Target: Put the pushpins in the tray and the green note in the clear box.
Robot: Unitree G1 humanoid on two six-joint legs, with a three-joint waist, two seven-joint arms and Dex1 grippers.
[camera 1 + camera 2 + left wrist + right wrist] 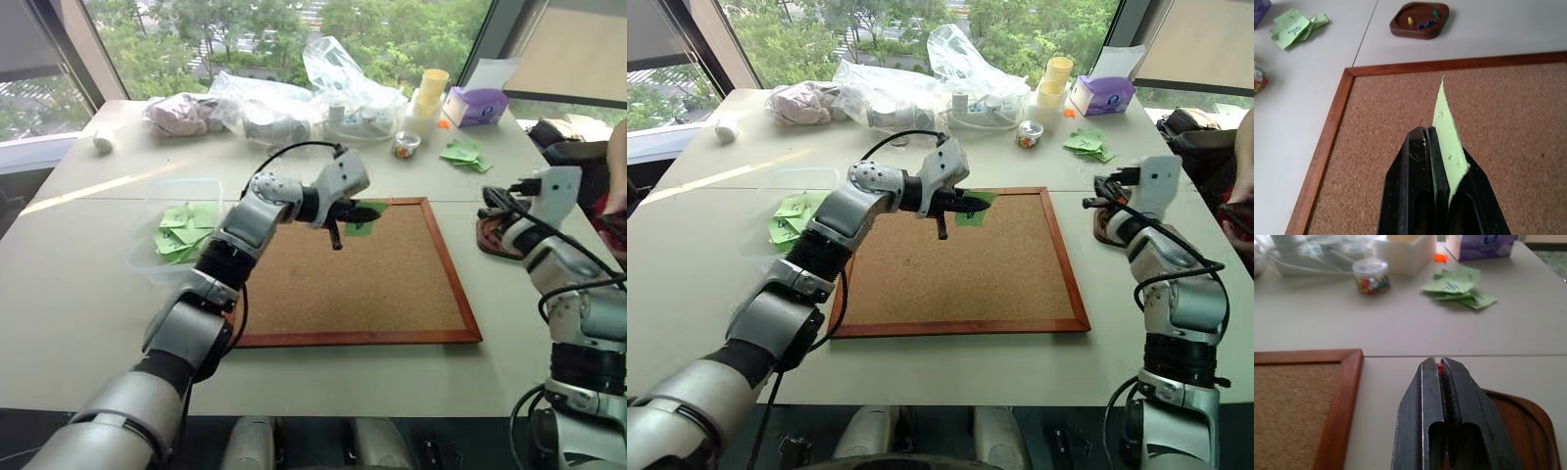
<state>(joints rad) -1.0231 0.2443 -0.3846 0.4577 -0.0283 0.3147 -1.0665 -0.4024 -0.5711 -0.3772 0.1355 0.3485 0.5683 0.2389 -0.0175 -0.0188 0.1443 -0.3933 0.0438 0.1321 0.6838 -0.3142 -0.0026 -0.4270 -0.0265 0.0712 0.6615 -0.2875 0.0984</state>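
Green note (1448,137) pinched in left end effector (1442,147) — red pushpin (1440,366) in right end effector (1442,363)

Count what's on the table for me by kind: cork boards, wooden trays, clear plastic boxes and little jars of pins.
Cork board: 1
Wooden tray: 1
Clear box: 1
Pin jar: 1
Total: 4
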